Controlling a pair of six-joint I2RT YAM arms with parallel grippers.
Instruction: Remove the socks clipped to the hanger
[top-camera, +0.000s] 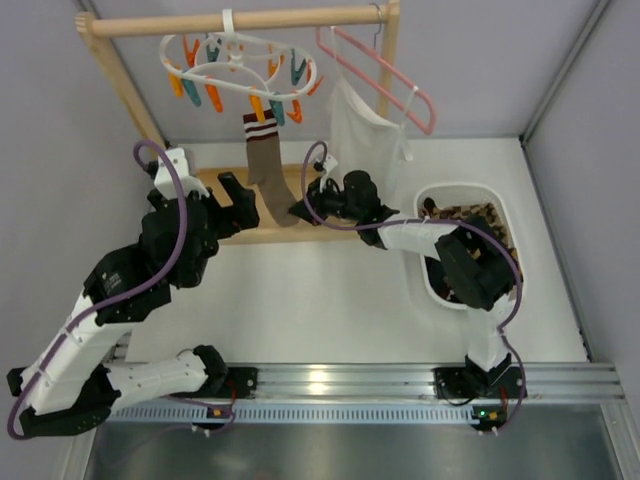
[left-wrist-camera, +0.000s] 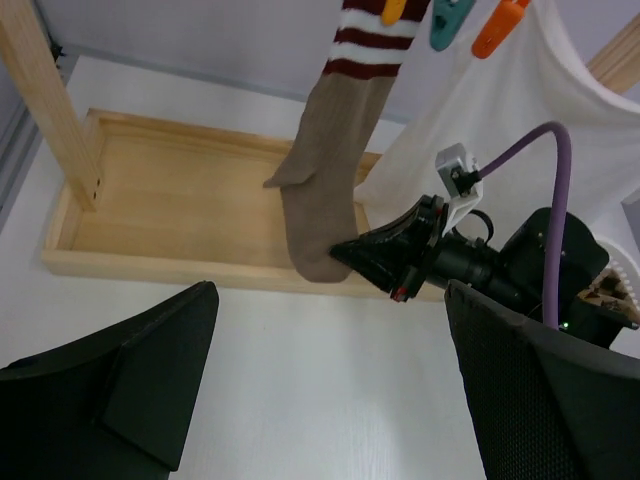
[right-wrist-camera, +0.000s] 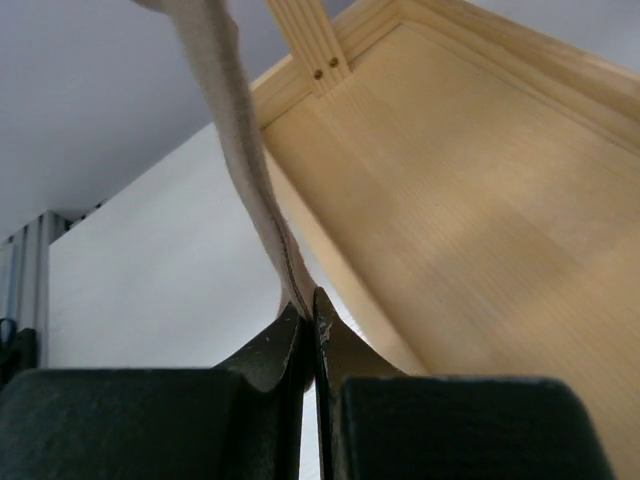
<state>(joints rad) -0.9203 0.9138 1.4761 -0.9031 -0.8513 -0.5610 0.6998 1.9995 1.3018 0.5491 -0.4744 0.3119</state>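
Observation:
One plain brown sock (top-camera: 266, 165) with a striped cuff hangs by its cuff from a clothespin of the white oval hanger (top-camera: 238, 62) on the wooden rail. My right gripper (top-camera: 300, 211) is shut on the sock's toe end; in the right wrist view the sock (right-wrist-camera: 235, 140) runs up from between the closed fingertips (right-wrist-camera: 310, 320). The left wrist view shows the sock (left-wrist-camera: 335, 170) and the right gripper (left-wrist-camera: 352, 252) pinching its toe. My left gripper (top-camera: 238, 195) is open and empty just left of the sock, its fingers (left-wrist-camera: 150, 370) wide apart. Several socks (top-camera: 470, 215) lie in the white basket.
A white cloth garment (top-camera: 362, 130) hangs on a pink wire hanger (top-camera: 385, 75) right of the sock. The wooden rack's base tray (top-camera: 225, 215) lies under the hanger, its posts (top-camera: 125, 85) at the sides. A white basket (top-camera: 500, 205) stands at the right.

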